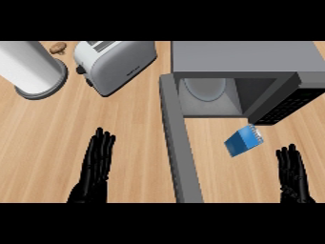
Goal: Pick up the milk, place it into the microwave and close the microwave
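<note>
A blue milk carton (244, 140) stands upright on the wooden counter just in front of the grey microwave (253, 57). The microwave's door (179, 143) is swung open toward me, showing the cavity with its round turntable (206, 88). My right hand (293, 172) is open with straight fingers at the lower right, a short way right of and below the carton, not touching it. At the lower left, my left hand (94, 169) is open too, fingers up, left of the door.
A silver toaster (116, 62) stands at the back, left of the microwave. A white paper-towel roll (25, 66) on a grey base is at the far left. A small brown item (58, 47) lies behind them.
</note>
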Controlling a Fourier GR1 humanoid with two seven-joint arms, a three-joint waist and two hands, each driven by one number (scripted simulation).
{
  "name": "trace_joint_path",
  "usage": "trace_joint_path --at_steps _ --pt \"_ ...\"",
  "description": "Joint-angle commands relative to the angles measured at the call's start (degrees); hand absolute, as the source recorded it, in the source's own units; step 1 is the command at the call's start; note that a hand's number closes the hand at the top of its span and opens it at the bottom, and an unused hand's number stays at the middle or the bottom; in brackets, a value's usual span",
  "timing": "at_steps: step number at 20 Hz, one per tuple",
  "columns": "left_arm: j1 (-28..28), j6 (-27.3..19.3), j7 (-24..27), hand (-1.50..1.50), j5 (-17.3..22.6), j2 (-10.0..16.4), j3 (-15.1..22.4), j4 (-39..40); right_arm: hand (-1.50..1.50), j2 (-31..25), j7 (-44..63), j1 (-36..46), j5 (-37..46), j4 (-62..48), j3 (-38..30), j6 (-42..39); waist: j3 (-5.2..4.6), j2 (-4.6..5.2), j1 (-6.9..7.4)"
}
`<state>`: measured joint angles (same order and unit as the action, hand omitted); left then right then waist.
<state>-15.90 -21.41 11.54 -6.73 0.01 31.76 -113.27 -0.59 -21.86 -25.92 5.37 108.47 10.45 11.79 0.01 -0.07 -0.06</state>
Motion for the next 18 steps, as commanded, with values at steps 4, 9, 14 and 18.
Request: trace_joint_path --at_steps 4,9,14,18 --pt "-0.4 2.62 1.92 -1.5 4.79 2.01 -1.04 1.22 -1.5 -0.25 -5.45 9.99 -3.25 -15.18 -6.55 0.52 0.0 0.08 0.15" --pt "-3.76 1.31 4.94 -1.5 4.28 2.62 1.27 1.41 -1.5 -1.71 -6.45 15.11 -3.63 -21.46 -9.82 0.38 -0.01 0.05 0.23" --pt "-3.92 7.01 5.95 -1.5 11.58 7.58 -6.27 0.32 -1.5 -3.22 -13.76 19.16 -4.63 -34.21 -14.34 0.73 -0.01 0.09 0.25" --pt "-7.91 6.47 6.44 -1.5 12.11 8.73 -4.84 -4.02 -1.5 -2.93 -17.89 25.13 -5.03 -42.09 -17.11 2.01 0.02 0.08 0.42"
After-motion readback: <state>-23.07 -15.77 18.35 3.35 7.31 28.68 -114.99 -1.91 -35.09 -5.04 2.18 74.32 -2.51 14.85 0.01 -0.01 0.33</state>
